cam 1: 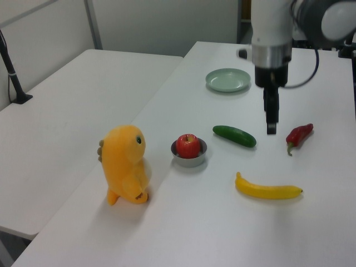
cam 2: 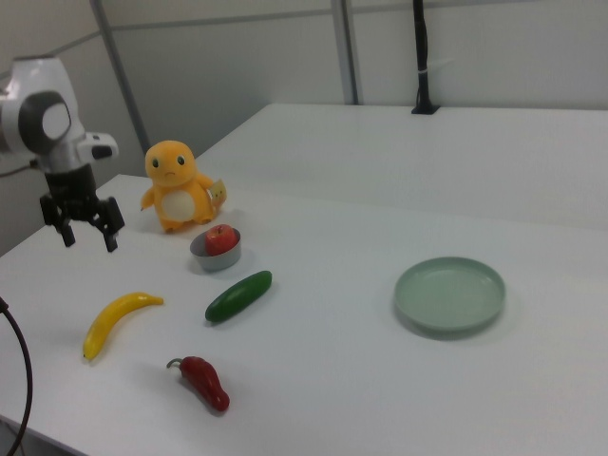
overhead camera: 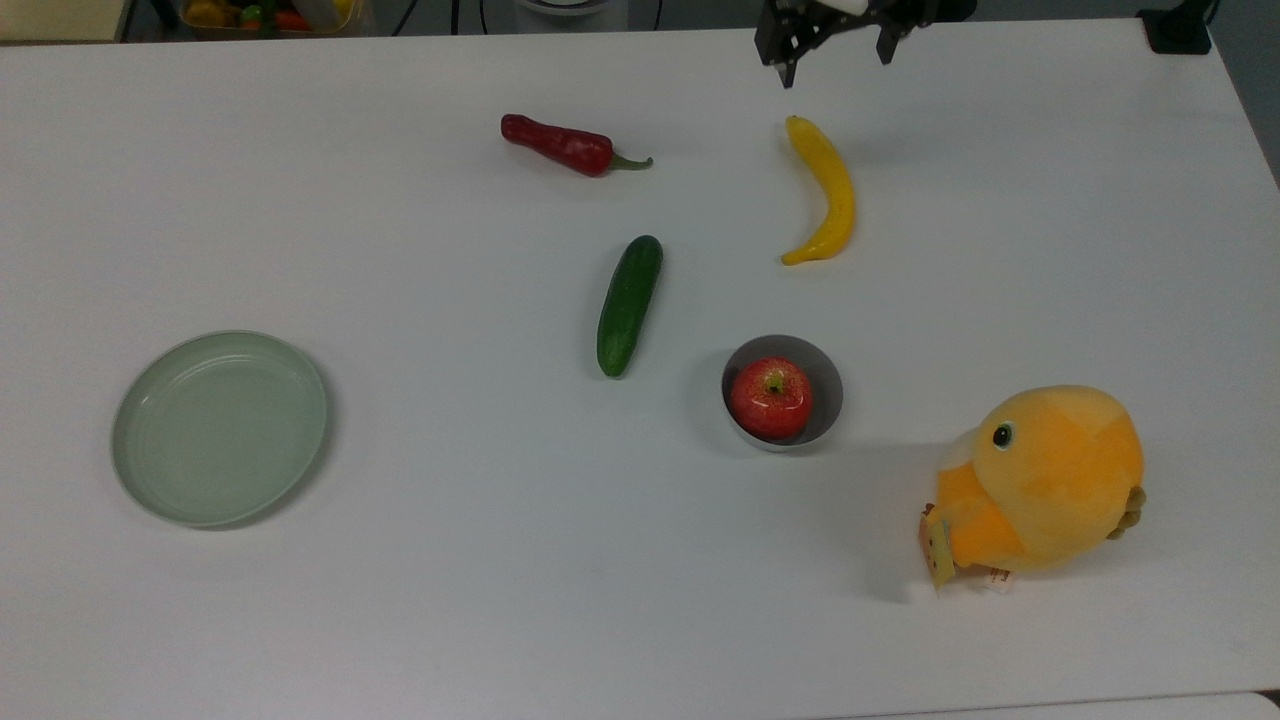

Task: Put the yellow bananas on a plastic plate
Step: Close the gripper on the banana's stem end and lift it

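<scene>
Our gripper (overhead camera: 832,62), fingers spread wide and empty, hangs above the top view's upper end of the banana (overhead camera: 826,190), which lies lengthwise away from it, far from the plate (overhead camera: 219,428).

yellow bananas (overhead camera: 826,190): flat on table | plastic plate (overhead camera: 150,490): empty, well apart

On the white table (overhead camera: 400,620) lie a dark green cucumber (overhead camera: 629,305) and a red chilli pepper (overhead camera: 561,144) well apart, a small grey bowl (overhead camera: 826,375) holding a red apple (overhead camera: 770,398), and — nearby — an upright orange-yellow plush dinosaur (overhead camera: 1040,478).
</scene>
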Tool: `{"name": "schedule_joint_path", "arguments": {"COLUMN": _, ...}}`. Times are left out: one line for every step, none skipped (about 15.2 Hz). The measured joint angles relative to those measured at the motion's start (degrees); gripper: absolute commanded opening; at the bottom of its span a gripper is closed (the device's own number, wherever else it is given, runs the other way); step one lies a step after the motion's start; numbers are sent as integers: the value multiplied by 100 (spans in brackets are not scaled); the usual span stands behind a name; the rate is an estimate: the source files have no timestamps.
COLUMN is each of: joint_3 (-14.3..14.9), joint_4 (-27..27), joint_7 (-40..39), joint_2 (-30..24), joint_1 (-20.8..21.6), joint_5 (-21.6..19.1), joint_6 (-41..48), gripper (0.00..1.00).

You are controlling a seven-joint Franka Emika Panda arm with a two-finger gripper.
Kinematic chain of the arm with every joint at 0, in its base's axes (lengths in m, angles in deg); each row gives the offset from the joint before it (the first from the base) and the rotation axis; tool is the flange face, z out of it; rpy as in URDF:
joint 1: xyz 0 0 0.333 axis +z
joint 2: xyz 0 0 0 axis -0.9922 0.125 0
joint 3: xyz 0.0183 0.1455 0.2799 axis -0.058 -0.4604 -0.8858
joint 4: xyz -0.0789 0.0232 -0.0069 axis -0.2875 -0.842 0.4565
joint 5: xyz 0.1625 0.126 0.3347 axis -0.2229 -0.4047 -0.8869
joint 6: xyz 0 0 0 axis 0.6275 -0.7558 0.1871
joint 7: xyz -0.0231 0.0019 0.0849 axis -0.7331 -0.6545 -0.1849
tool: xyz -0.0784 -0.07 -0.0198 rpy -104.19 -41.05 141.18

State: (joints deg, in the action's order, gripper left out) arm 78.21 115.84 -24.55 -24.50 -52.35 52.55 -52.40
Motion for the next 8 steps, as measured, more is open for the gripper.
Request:
{"name": "schedule_joint_path", "arguments": {"joint_3": -6, "joint_4": 165, "joint_7": 12, "joint_2": 37, "joint_1": 40, "joint_5": 0, "joint_6": -213, "gripper": 100}}
{"name": "schedule_joint_path", "arguments": {"joint_3": -41, "joint_4": 305, "joint_7": 13, "joint_2": 82, "joint_1": 59, "joint_5": 0, "joint_6": -413, "gripper": 100}}
{"name": "schedule_joint_path", "arguments": {"joint_3": -145, "joint_4": 492, "joint_7": 21, "joint_2": 165, "joint_1": 61, "joint_5": 0, "joint_6": -695, "gripper": 100}}
{"name": "schedule_joint_path", "arguments": {"joint_3": -205, "joint_4": 592, "joint_7": 41, "joint_2": 215, "joint_1": 62, "joint_5": 0, "joint_6": -865, "gripper": 100}}
{"name": "schedule_joint_path", "arguments": {"joint_3": -257, "joint_4": 705, "joint_7": 76, "joint_2": 267, "joint_1": 62, "joint_5": 0, "joint_6": -1065, "gripper": 100}}
{"name": "schedule_joint_path", "arguments": {"joint_3": -299, "joint_4": 817, "joint_7": 116, "joint_2": 322, "joint_1": 62, "joint_5": 0, "joint_6": -1242, "gripper": 100}}
{"name": "schedule_joint_path", "arguments": {"joint_3": -339, "joint_4": 908, "joint_7": 131, "joint_2": 387, "joint_1": 63, "joint_5": 1, "joint_6": -1370, "gripper": 100}}
{"name": "schedule_joint_path", "arguments": {"joint_3": -371, "joint_4": 969, "joint_7": 143, "joint_2": 462, "joint_1": 64, "joint_5": 1, "joint_6": -1457, "gripper": 100}}
